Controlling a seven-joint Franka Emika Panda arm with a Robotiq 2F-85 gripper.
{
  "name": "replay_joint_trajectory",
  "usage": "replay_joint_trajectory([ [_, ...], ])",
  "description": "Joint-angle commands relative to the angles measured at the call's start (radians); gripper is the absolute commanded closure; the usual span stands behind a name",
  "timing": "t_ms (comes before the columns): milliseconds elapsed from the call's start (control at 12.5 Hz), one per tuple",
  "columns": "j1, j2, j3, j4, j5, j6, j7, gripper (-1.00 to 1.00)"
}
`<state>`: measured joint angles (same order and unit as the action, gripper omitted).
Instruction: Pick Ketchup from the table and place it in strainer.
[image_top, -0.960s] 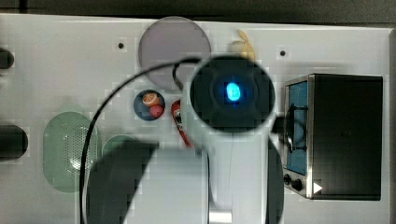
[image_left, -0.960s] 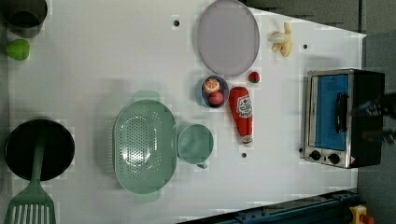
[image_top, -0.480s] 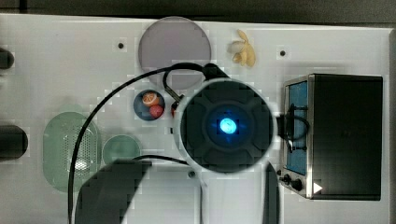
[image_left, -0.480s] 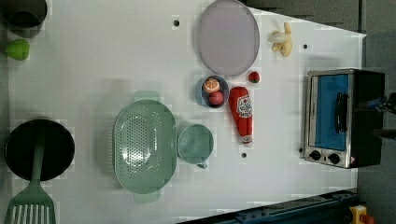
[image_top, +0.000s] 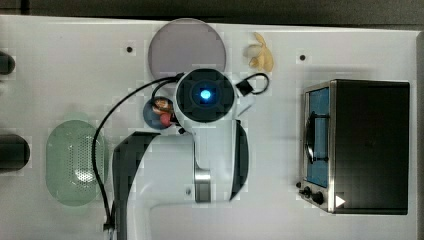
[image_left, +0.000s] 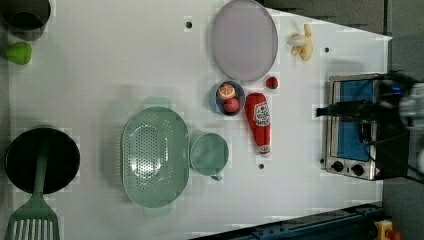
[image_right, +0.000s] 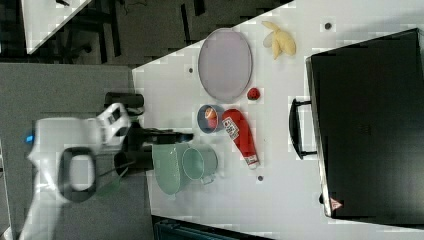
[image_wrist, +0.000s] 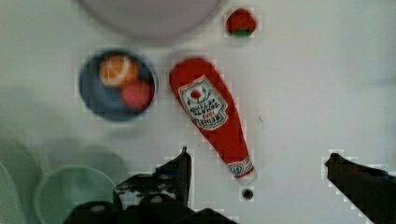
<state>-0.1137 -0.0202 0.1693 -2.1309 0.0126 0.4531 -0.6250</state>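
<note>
The Ketchup (image_left: 258, 122) is a small red bottle with a white label, lying flat on the white table between the blue bowl and the toaster oven. It also lies in the wrist view (image_wrist: 212, 116) and the right view (image_right: 240, 135). My gripper (image_wrist: 259, 157) hangs open above the table, its dark fingers (image_wrist: 183, 165) spread wide on either side of the bottle's cap end, touching nothing. In the top view my hand (image_top: 205, 95) covers the bottle. The pale green strainer (image_left: 155, 155) sits empty at the left view's left of the bottle, beyond a green cup.
A green cup (image_left: 209, 154) stands between strainer and bottle. A blue bowl (image_left: 230, 98) of fruit, a strawberry (image_left: 271, 82), a grey plate (image_left: 244, 39) and a banana (image_left: 301, 42) lie nearby. A toaster oven (image_left: 357, 125) stands at the left view's right; a black pot (image_left: 42, 160) and spatula at its left.
In the top view my hand has shifted left and now sits over the bottle's spot. The Ketchup and the strainer have not moved.
</note>
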Motion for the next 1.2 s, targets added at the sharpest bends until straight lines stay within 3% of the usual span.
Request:
replay_joint_trajectory([
  [80,-0.008,0.031,0.012,-0.073,0.006,0.123,-0.333,-1.0],
  [480,-0.008,0.145,0.021,-0.16,-0.001,0.35,-0.36,-1.0],
  [1200,-0.001,0.378,0.019,-0.168,-0.003,0.519,-0.36,-1.0],
])
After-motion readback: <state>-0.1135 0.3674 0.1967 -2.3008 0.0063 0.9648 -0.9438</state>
